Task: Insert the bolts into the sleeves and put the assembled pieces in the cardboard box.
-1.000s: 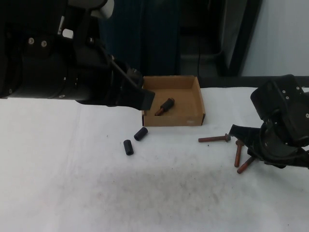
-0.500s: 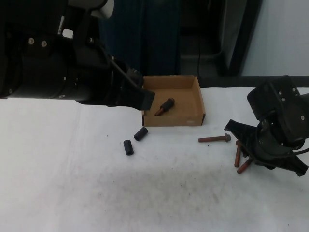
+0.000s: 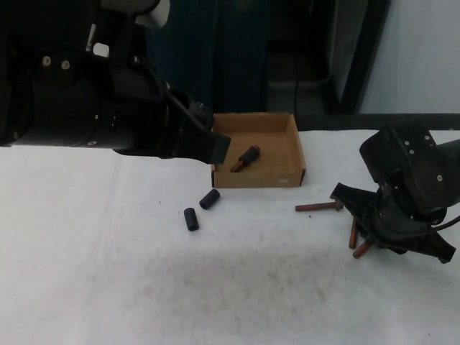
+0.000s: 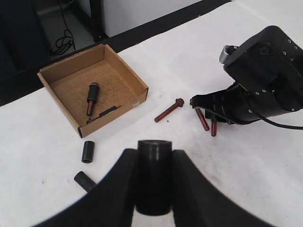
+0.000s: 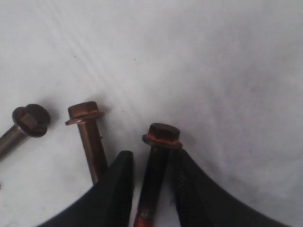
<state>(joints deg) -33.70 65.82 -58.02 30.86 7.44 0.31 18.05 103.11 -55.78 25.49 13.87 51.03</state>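
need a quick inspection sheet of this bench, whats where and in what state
surface: white cover, greyish smudges toward the front.
job's things: cardboard box holds one assembled piece; two loose sleeves lie in front of it.
clutter: thin dark strip on the box floor, cannot tell what.
grippers: left claw shut on a sleeve, above the bench; right claw open, low, astride one bolt, two more bolts lying beside.
cables: black cable on the right arm; more on the floor.
surroundings: dark panels behind the bench.
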